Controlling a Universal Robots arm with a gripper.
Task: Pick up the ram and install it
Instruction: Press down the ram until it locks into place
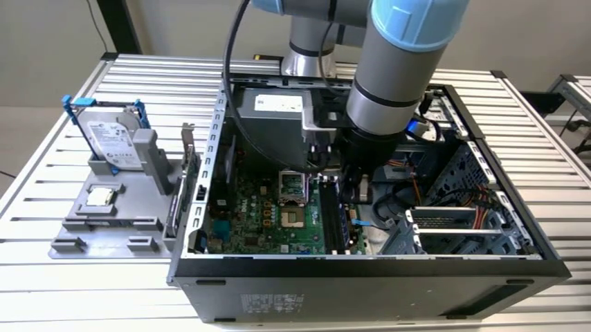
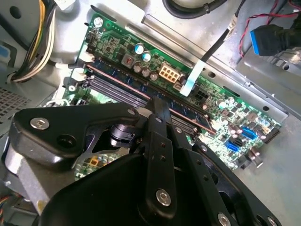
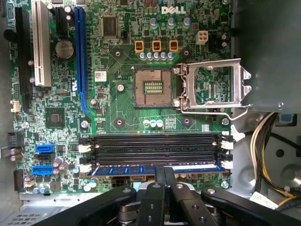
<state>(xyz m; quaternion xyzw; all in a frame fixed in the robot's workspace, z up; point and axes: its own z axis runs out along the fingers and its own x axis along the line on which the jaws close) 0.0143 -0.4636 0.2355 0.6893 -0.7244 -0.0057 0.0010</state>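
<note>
In the first wrist view the gripper (image 3: pixel 164 176) was closed on the ram (image 3: pixel 155 168), whose long axis lay along the outermost black slot (image 3: pixel 155 161) directly beneath it

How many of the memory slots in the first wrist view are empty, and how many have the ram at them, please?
Empty slots: 3
Slot with the ram along it: 1
Total: 4 slots
</note>
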